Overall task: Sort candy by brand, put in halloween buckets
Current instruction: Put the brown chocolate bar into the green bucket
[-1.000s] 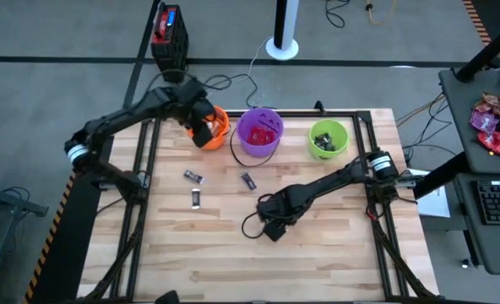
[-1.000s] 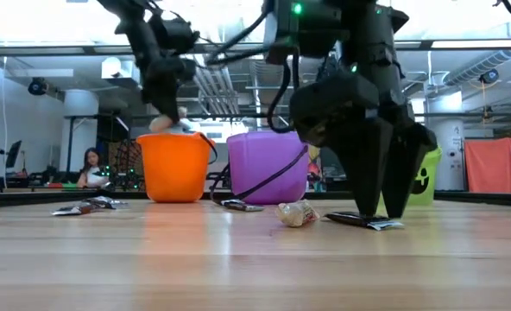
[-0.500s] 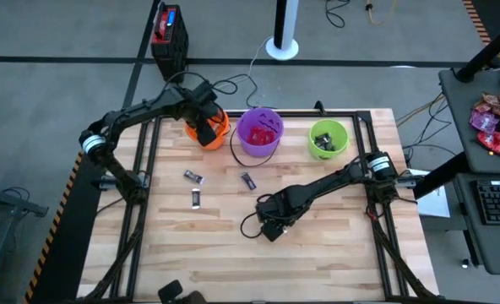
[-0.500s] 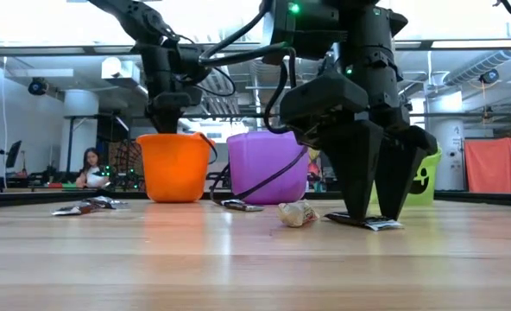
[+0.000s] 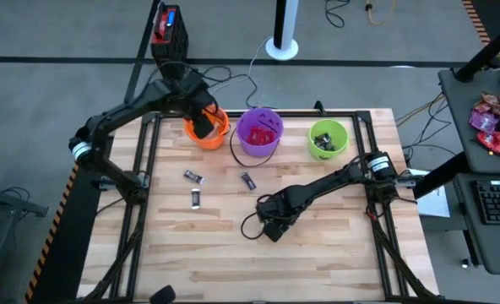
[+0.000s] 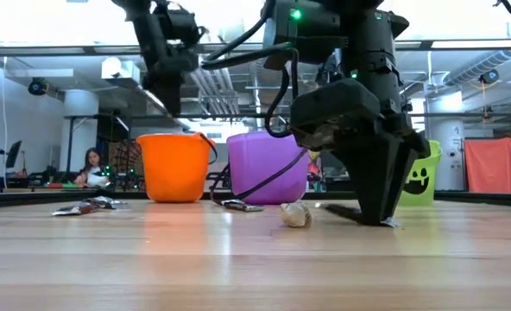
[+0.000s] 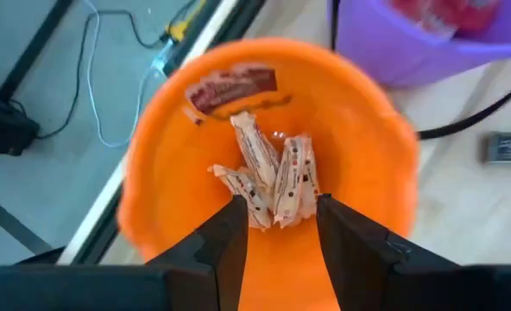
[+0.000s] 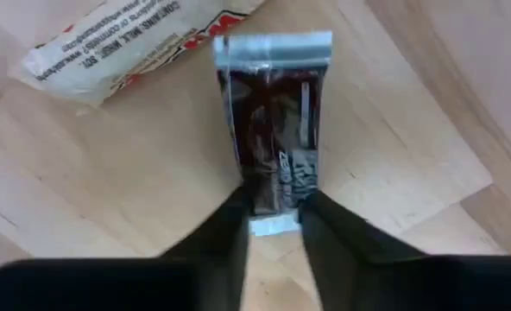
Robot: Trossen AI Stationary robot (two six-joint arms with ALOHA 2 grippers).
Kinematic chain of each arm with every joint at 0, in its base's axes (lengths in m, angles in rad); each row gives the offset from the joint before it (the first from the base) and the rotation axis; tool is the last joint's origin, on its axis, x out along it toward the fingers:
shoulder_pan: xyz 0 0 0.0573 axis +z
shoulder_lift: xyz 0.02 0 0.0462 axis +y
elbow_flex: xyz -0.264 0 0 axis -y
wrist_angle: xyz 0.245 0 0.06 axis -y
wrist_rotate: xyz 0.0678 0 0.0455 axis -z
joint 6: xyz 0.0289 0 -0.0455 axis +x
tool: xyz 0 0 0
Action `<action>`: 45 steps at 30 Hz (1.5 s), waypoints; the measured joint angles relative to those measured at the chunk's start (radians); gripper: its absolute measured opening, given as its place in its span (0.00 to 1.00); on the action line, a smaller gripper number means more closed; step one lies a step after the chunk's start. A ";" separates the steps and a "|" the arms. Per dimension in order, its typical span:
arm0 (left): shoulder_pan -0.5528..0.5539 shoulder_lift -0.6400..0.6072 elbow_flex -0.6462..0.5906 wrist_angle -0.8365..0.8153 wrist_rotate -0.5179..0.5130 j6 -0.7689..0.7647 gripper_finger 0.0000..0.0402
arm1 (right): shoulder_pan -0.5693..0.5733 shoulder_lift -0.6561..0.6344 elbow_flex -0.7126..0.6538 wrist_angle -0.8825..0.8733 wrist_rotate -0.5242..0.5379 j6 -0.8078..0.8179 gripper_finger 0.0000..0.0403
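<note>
1. We see a dark brown wrapped candy bar (image 8: 274, 130) flat on the light wooden table (image 5: 317, 262), near its middle, pinched at one end between the right gripper (image 8: 273, 216) fingers, which are narrowed onto it.
2. Just beside it lies a white wrapped candy (image 8: 126, 43).
3. Three more wrapped pieces (image 5: 193, 177) lie toward the left side.
4. At the far edge stand the orange plastic bucket (image 5: 219, 135), purple plastic bucket (image 5: 260, 131) and lime green plastic bucket (image 5: 328, 139), each holding candy.
5. The left gripper (image 7: 280, 216) hangs over the orange bucket, fingers parted and empty, white-wrapped pieces (image 7: 268, 173) below.
</note>
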 joint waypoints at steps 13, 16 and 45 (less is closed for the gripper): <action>-0.099 -0.185 0.093 -0.079 0.160 -0.089 0.30 | -0.048 -0.207 -0.005 -0.125 0.009 -0.044 0.02; -0.144 -0.223 0.080 -0.097 0.190 -0.105 0.30 | -0.082 -0.298 -0.005 -0.167 0.012 -0.067 0.02; -0.629 -0.347 -0.552 0.007 0.121 -1.331 0.35 | -0.853 -0.568 -0.004 -0.508 0.215 -0.420 0.19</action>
